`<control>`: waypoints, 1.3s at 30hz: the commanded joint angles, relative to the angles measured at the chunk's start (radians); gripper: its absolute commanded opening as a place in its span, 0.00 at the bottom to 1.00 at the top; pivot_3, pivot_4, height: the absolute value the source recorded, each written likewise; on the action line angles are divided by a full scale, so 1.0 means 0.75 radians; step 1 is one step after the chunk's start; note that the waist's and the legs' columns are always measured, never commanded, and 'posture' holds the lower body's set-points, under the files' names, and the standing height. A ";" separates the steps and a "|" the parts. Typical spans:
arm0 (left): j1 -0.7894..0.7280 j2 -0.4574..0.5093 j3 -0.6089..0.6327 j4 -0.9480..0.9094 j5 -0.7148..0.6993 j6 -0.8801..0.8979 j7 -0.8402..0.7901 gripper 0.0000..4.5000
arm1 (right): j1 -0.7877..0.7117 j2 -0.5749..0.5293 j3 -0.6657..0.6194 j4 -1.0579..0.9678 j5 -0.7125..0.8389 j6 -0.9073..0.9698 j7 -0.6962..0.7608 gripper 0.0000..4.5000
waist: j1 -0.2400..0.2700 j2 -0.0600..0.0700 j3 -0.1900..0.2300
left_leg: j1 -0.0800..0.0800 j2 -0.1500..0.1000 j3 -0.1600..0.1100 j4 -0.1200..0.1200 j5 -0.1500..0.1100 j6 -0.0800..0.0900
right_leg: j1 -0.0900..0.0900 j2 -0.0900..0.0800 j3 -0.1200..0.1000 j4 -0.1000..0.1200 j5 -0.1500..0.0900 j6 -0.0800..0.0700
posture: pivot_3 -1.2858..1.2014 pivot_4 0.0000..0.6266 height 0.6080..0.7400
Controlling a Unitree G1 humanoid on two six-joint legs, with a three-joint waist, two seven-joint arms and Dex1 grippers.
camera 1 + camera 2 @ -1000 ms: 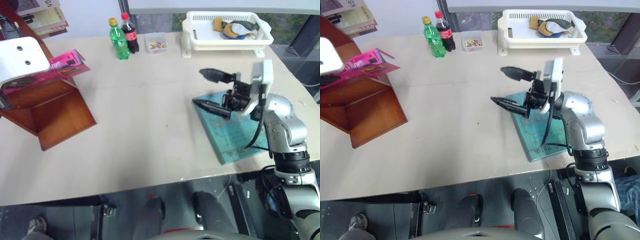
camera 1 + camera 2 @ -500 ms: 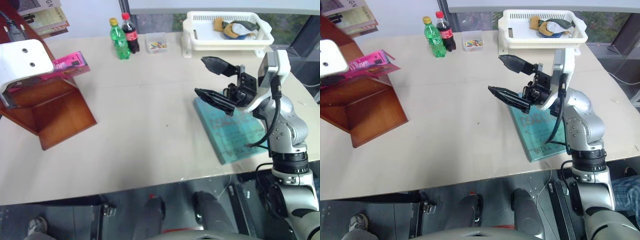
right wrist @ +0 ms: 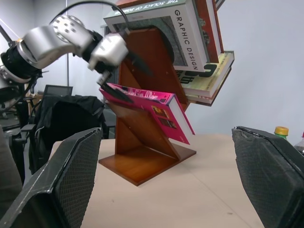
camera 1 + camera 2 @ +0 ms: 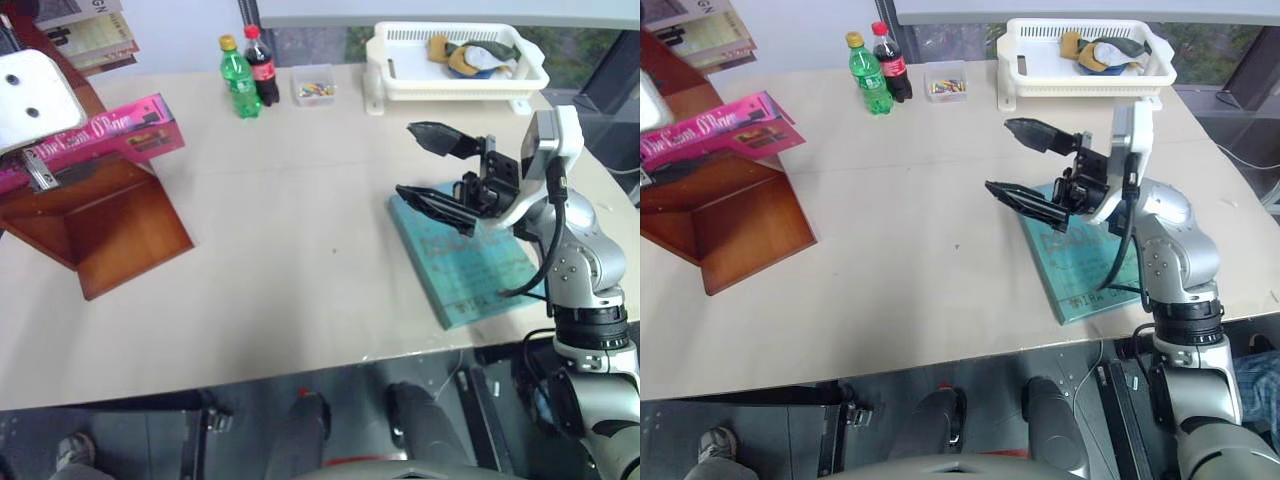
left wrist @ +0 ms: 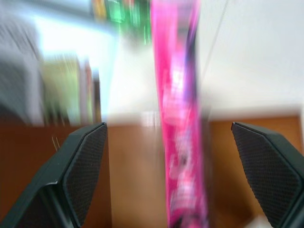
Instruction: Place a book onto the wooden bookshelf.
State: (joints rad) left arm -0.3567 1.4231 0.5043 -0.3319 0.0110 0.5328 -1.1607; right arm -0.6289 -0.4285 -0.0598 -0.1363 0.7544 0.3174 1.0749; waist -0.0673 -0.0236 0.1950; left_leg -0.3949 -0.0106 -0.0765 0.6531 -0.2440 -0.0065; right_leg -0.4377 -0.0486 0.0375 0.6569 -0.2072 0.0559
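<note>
Book [image 4: 95, 140] now lies on the shelf's [image 4: 110, 225] slanted board, and my left gripper [image 5: 166, 156] has just sprung wide open around it, letting go. Placement looks done to me. Right gripper [image 4: 432, 165] hangs open, well right of the shelf.

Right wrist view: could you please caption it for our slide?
Left gripper open around the bright pink book lying on the reddish-brown wooden bookshelf's slanted board.

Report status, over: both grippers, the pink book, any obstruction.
Left gripper open, straddling pink book. Book lying on wooden bookshelf. Right gripper open above teal book. Nothing obstructing.
</note>
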 commanded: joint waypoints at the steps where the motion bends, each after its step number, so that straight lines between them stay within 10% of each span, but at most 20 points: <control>1: -0.064 -0.022 0.202 -0.099 -0.132 -0.021 -0.069 0.99 | -0.013 -0.028 -0.049 0.002 0.027 0.007 0.030 1.00 | 0.001 0.000 0.000 | 0.000 0.000 0.000 0.000 0.000 0.000 | 0.000 0.000 0.000 0.000 0.000 0.000 | 0.52 0.24 1.00; 5: -0.098 -0.079 0.242 -0.276 -0.333 0.141 -0.065 0.99 | -0.009 -0.057 -0.056 0.012 0.029 0.022 0.047 1.00 | 0.003 0.000 0.000 | 0.000 -0.001 0.000 0.000 0.000 0.000 | 0.000 -0.001 0.001 0.001 0.000 0.000 | 0.52 0.24 1.00; 10: -0.113 -0.395 0.051 -0.617 -0.536 0.534 0.310 0.55 | 0.007 -0.103 -0.069 -0.001 0.027 0.050 0.044 1.00 | 0.011 0.001 -0.001 | 0.001 -0.001 -0.001 0.003 0.000 0.000 | 0.001 -0.001 0.001 0.004 0.000 0.000 | 0.52 0.24 1.00; 13: -0.004 -0.868 -0.040 -0.718 -0.562 0.643 0.641 0.29 | 0.056 -0.149 -0.060 -0.044 -0.008 0.069 0.019 1.00 | 0.021 0.007 -0.005 | 0.006 -0.003 0.000 0.006 0.000 0.000 | 0.007 -0.002 0.002 0.005 0.000 0.001 | 0.52 0.24 1.00; 15: 0.155 -1.136 -0.046 -0.706 -0.541 0.516 0.757 0.29 | 0.116 -0.198 -0.023 -0.080 -0.081 0.102 -0.026 1.00 | 0.022 0.005 -0.006 | 0.006 -0.002 -0.001 0.008 0.000 0.000 | 0.008 -0.001 0.002 0.006 0.001 0.000 | 0.52 0.24 1.00; 19: 0.503 -1.272 -0.004 -0.678 -0.596 0.373 0.665 0.29 | 0.230 -0.304 0.050 -0.072 -0.289 0.099 -0.097 1.00 | 0.028 0.002 -0.009 | 0.005 -0.002 -0.001 0.011 0.000 0.000 | 0.007 -0.001 0.003 0.006 0.001 0.000 | 0.52 0.24 1.00; 28: 1.148 -1.347 0.364 -0.546 -0.714 -0.094 0.373 0.98 | 0.523 -0.563 -0.188 -0.132 -0.270 0.139 -0.024 1.00 | 0.055 0.001 -0.009 | 0.017 -0.002 0.003 0.012 0.000 0.000 | 0.022 -0.002 0.004 -0.002 -0.007 0.000 | 0.52 0.24 1.00; 39: 1.353 -1.260 0.510 -0.334 -0.807 -0.300 0.268 0.98 | 0.850 -0.781 -0.544 0.086 -0.358 -0.032 0.141 1.00 | 0.070 -0.001 -0.011 | 0.017 0.007 0.008 0.012 -0.003 0.004 | 0.028 -0.001 0.002 -0.018 -0.007 0.001 | 0.52 0.24 1.00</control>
State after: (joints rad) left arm 0.6606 0.4596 0.8602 -0.5748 -0.5669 0.3335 -0.9595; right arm 0.0139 -0.9870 -0.4129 -0.0619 0.4862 0.3271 1.1698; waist -0.0150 -0.0245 0.1867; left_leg -0.3821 -0.0054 -0.0707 0.6623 -0.2464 -0.0036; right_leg -0.4168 -0.0490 0.0392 0.6435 -0.2124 0.0566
